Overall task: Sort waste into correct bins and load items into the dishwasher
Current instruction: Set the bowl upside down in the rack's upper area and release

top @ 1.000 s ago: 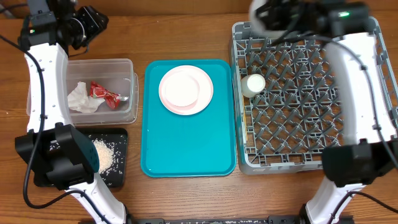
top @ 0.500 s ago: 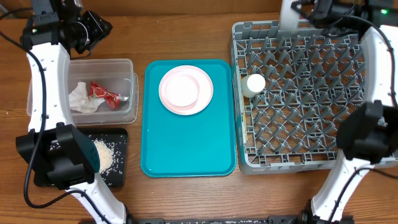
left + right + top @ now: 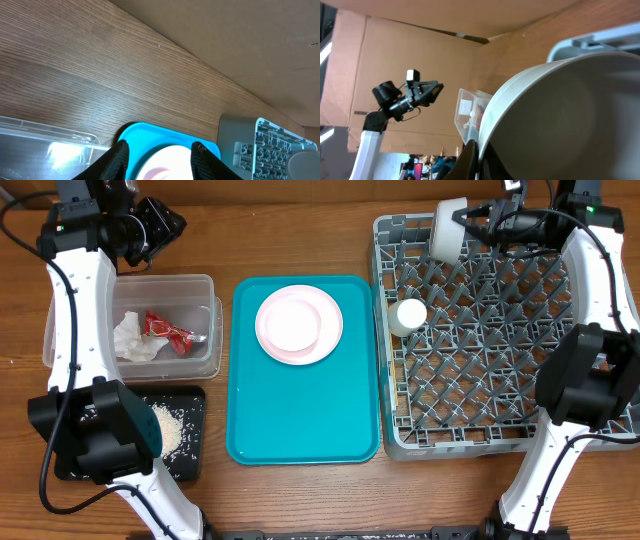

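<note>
Loading step, bowl in hand. My right gripper (image 3: 478,222) is clamped tight on the rim of the pale grey bowl (image 3: 449,228), which hangs tipped on its side over the far-left corner of the dish rack (image 3: 460,442). In the right wrist view the bowl (image 3: 560,115) fills the lower right of the frame and its edge is pinched between my fingers (image 3: 470,159). It is not seated on any pegs yet. My left gripper (image 3: 160,225) is parked well to the left of the rack, jaws partly apart with nothing in them; the left wrist view shows the teal tray and pink plate between the fingertips (image 3: 120,155). 1 small white cup (image 3: 409,315) is already inside the rack against its left wall. The large pink plate (image 3: 333,325) with the smaller pink dish (image 3: 290,323) on top sits on the teal tray (image 3: 300,410) just left of the rack. Further left of the rack, the napkin (image 3: 128,340) and red wrapper (image 3: 165,328) are in the clear tub (image 3: 205,285) and the rice grains (image 3: 167,430) in the black tray (image 3: 190,395), so waste sorting looks done. Next move, as I judge it: lower the bowl between pegs near that far-left corner, keep it tilted so it wedges, avoid the cup, then release. After that, 2 pink pieces remain.
</note>
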Robot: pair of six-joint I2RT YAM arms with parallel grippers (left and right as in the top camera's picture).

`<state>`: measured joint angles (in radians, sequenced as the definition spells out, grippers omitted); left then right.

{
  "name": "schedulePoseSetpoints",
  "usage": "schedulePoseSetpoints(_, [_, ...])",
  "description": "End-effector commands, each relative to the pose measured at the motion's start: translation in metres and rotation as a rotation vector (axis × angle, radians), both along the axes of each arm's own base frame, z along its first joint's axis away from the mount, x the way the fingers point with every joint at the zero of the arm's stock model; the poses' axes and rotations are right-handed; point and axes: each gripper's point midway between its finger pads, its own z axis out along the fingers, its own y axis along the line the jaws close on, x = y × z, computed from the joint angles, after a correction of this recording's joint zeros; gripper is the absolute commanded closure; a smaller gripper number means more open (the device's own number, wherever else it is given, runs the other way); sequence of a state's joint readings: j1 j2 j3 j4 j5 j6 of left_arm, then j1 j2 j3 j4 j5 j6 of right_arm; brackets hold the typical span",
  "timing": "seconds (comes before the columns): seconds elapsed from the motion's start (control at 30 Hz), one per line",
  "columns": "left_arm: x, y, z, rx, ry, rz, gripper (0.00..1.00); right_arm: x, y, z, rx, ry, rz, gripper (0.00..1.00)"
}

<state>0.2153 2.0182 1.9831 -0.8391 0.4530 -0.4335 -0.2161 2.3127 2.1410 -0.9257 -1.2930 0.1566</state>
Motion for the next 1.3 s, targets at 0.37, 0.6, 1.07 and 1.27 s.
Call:
schedulePoseSetpoints(0.37, [0.004,-0.006,0.006,0.006,-0.023,-0.033,0.56,-0.007,-0.016,-0.044,-0.048,0.114,-0.062,0.96])
schedulePoseSetpoints(0.6, [0.003,-0.006,0.006,0.005,-0.022,-0.033,0.56,-0.007,-0.036,-0.044,-0.044,0.12,-0.098,0.93])
schedulePoseSetpoints(1.07, [0.001,-0.007,0.003,0.002,-0.006,-0.034,0.55,-0.008,-0.09,-0.045,-0.038,0.127,-0.201,0.6])
schedulePoseSetpoints(1.27, [-0.001,-0.01,0.002,-0.001,0.006,-0.04,0.55,-0.007,-0.126,-0.06,-0.132,0.16,-0.304,0.6])
